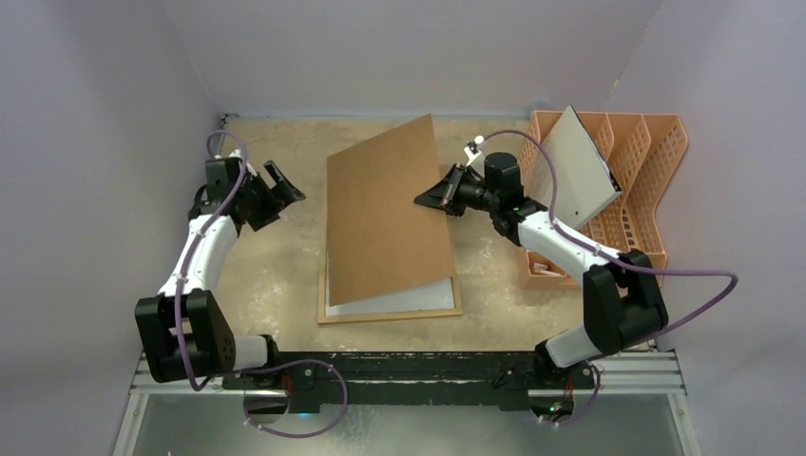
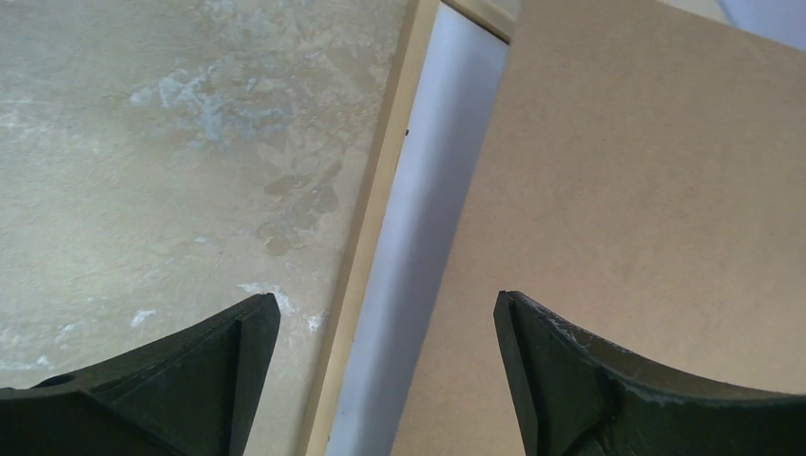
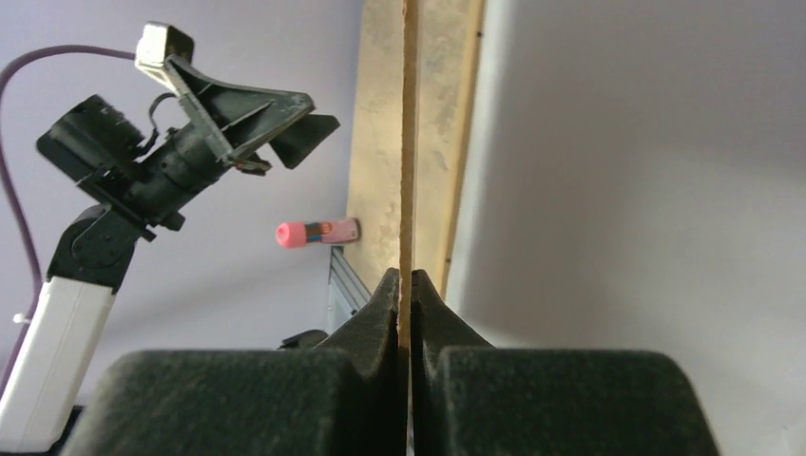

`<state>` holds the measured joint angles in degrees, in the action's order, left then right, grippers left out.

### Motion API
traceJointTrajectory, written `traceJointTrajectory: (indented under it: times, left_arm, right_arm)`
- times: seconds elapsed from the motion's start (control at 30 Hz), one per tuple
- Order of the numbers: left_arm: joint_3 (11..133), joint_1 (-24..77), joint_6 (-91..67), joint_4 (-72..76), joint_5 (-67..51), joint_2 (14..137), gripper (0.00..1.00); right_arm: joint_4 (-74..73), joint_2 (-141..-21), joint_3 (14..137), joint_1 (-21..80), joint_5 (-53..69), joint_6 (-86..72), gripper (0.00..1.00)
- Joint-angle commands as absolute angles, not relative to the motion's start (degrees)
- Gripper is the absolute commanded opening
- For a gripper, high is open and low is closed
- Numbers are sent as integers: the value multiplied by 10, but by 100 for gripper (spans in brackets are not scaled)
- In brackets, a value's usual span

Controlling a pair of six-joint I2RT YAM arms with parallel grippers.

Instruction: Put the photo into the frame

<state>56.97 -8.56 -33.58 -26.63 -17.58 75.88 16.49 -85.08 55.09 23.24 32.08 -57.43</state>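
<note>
The light-wood frame (image 1: 390, 316) lies flat in the middle of the table, with a white surface (image 1: 399, 299) showing inside it. Its brown fibreboard back (image 1: 385, 214) is lifted and tilted over it, right edge high. My right gripper (image 1: 425, 199) is shut on that right edge; in the right wrist view the thin board (image 3: 407, 142) runs edge-on between the closed pads (image 3: 407, 285). My left gripper (image 1: 285, 190) is open and empty, left of the frame. In the left wrist view its fingers (image 2: 385, 313) straddle the wood rail (image 2: 366, 247) and the board (image 2: 646, 190). The photo is hidden.
An orange plastic file rack (image 1: 656, 171) stands at the right back, with a grey-white board (image 1: 580, 166) leaning in it. A small pink-capped cylinder (image 3: 314, 232) shows in the right wrist view beyond the board. Walls close the table on three sides.
</note>
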Motion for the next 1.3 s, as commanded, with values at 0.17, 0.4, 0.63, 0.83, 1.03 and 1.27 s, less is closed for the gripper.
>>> traceJointTrajectory:
  times: [0.17,0.4,0.63,0.83,1.03,1.27]
  left_arm:
    - [429,-78,-423,-60,-244,767,84]
    - [397,-77,-436,-31,-242,818,76]
    - [408,-76,-424,-34,-310,904,66]
    - [404,-75,-419,-34,-335,941,59]
    - [405,-75,-423,-36,-338,944,58]
    - [400,-75,-442,-25,-365,951,58]
  right_arm:
    - [236,-879,512,240,303,-573,0]
    - [281,-906,498,252,300,-590,0]
    - [295,-929,507,254,299,-582,0]
    - [301,-952,503,254,314,-563,0]
    - [299,-962,495,255,320,-550,5]
    - [301,-978,492,259,342,-551,8]
